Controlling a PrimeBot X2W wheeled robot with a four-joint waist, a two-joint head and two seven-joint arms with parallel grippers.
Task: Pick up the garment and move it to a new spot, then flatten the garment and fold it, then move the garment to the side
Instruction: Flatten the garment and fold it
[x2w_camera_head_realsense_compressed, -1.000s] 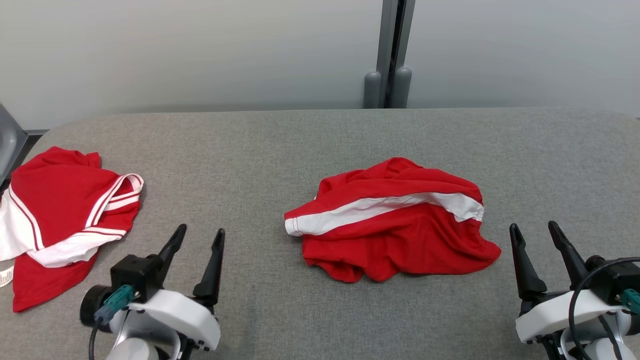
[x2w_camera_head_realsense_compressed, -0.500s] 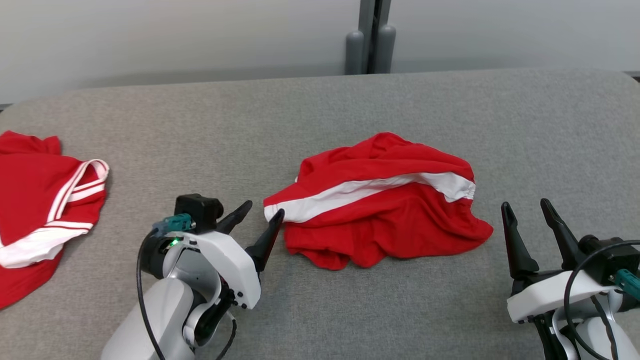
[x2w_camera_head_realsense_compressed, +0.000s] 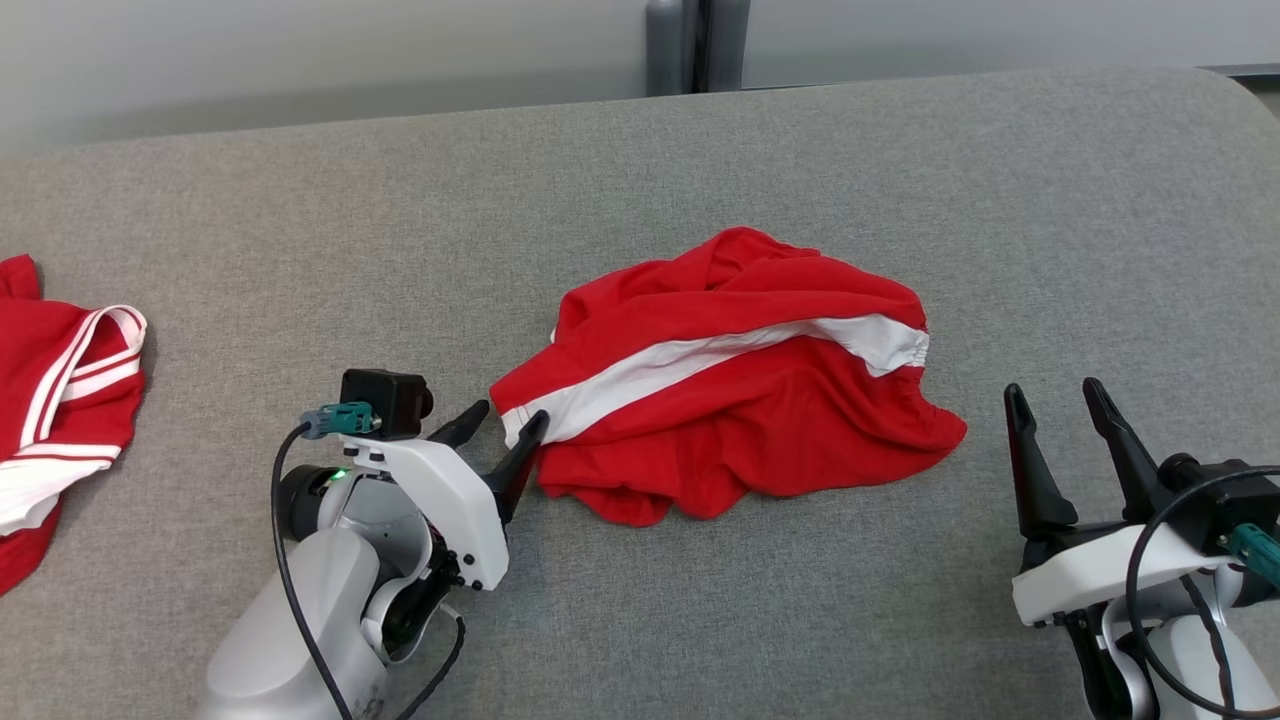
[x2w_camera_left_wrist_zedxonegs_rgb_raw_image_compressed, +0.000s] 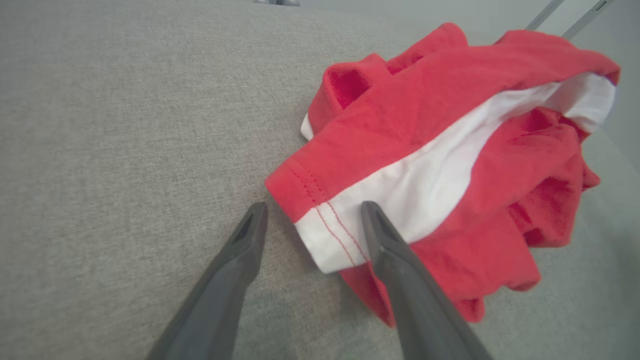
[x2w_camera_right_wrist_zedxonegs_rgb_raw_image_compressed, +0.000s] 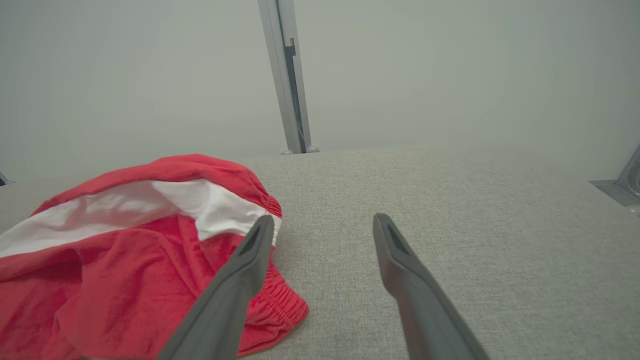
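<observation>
**A:** What lies around the garment (x2w_camera_head_realsense_compressed: 730, 380)?

**B:** It is crumpled mid-table (x2w_camera_head_realsense_compressed: 800, 150). A second garment (x2w_camera_head_realsense_compressed: 60, 400), also red and white, sits well apart at nine o'clock, and a post (x2w_camera_head_realsense_compressed: 683, 45) stands at twelve.

**A:** And the grippers?

**B:** The left gripper (x2w_camera_head_realsense_compressed: 510, 412), at the garment's eight o'clock, is spread wide. The hem corner (x2w_camera_left_wrist_zedxonegs_rgb_raw_image_compressed: 320, 235) lies between its fingers, unpinched. The right gripper (x2w_camera_head_realsense_compressed: 1051, 388), near at four o'clock, is spread too and grips nothing.
</observation>
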